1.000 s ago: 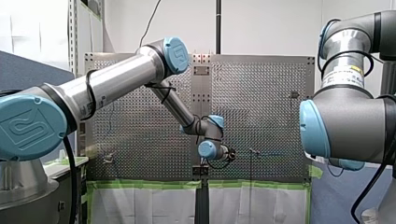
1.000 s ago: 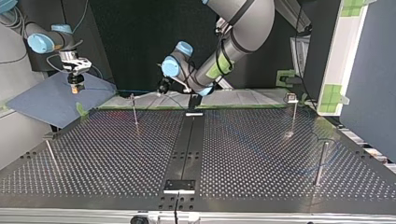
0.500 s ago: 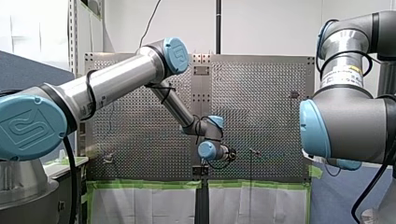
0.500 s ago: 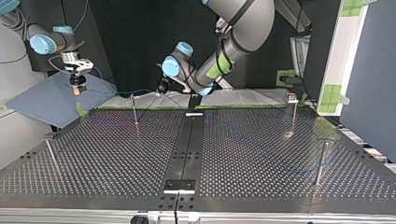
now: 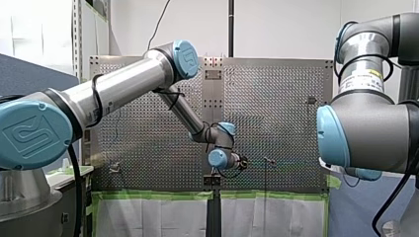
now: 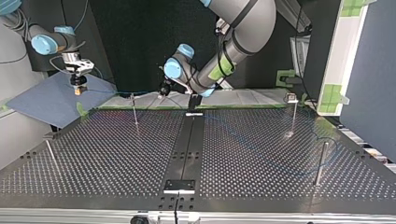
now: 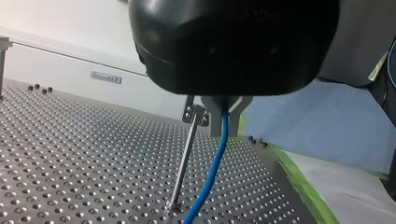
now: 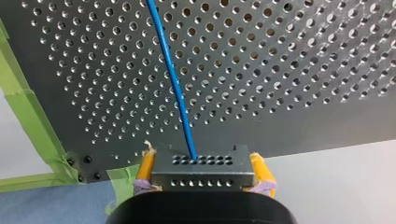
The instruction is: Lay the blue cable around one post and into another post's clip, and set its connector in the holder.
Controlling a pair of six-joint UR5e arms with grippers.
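A perforated metal table (image 6: 261, 158) carries several thin upright posts, and two robot arms reach over its far edge in the top view. My left arm's gripper (image 7: 226, 117) is black with metal fingers (image 7: 215, 119), which are pinched together on the blue cable (image 7: 211, 175). It sits just beside the clip (image 7: 195, 113) at the top of the nearest post (image 7: 183, 161). From the fingers the cable trails away from the post across the table and is not visibly seated in the clip. My right arm's gripper (image 6: 78, 88) hovers off the table's corner at the top view's left. Its yellow pads (image 8: 146, 167) are clamped on the grey connector (image 8: 203, 173), and the cable leads away from it over the table. Between the two grippers the cable appears to run roughly level, passing close by that post. The left gripper is therefore the nearer one for pressing the cable sideways into the clip.
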